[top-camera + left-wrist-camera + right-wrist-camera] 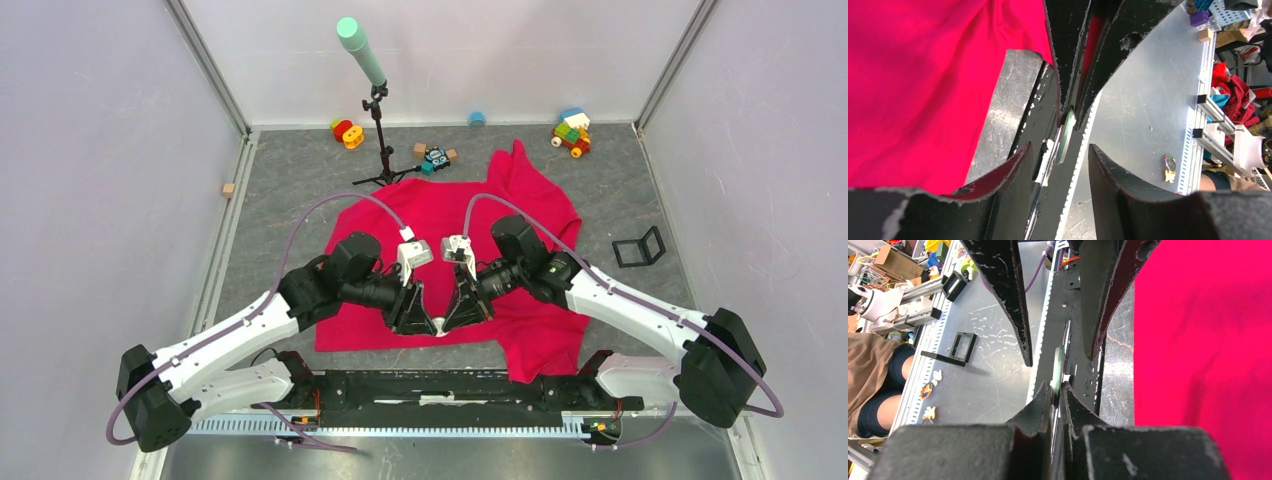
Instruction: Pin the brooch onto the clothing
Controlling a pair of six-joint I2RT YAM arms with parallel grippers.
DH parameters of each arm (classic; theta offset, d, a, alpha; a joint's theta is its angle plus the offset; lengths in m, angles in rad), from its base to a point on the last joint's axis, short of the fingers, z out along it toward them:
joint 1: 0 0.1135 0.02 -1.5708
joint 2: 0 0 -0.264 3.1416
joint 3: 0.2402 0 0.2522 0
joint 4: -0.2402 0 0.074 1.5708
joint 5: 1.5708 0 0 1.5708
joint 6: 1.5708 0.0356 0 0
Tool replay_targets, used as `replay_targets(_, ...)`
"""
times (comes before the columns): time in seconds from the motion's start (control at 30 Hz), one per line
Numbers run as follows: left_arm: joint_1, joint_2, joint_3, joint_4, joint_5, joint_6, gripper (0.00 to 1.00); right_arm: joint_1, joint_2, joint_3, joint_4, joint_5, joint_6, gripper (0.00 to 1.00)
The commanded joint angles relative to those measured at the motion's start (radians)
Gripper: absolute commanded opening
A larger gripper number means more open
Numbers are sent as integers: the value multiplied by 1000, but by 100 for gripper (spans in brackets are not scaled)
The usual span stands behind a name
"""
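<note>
At the near edge of the clothing (525,205), the brooch (1058,371) is pinched edge-on in the right gripper (1058,392). The left gripper (1059,148) is set half-spread astride it, not touching, presumably so the disc can be taken over or its pin worked.

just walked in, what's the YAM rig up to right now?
The right gripper is pinching the brooch edge-on in the air, just off the near hem of the red shirt. The left gripper faces it, jaws apart on either side of the disc and not touching it. It looks like a handoff or regrip between the arms. The brooch is not yet on the shirt.
</note>
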Motion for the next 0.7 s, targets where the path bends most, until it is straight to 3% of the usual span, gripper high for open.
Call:
replay_targets(0.0,-14,7,1,79,33,-34,50,8,-6,40,7,-41,-25,0)
replay_targets(0.33,-40,24,-6,98,50,-48,30,11,-11,47,10,-36,-25,0)
replay_targets(0.47,-49,16,-8,85,52,-38,8,10,-27,57,12,-25,-25,0)
replay_targets(0.53,-51,5,-8,75,41,-36,2,10,-34,59,12,-20,-25,1)
replay_targets(0.67,-52,-51,-25,67,-53,-53,2,3,-73,61,-7,46,-25,32)
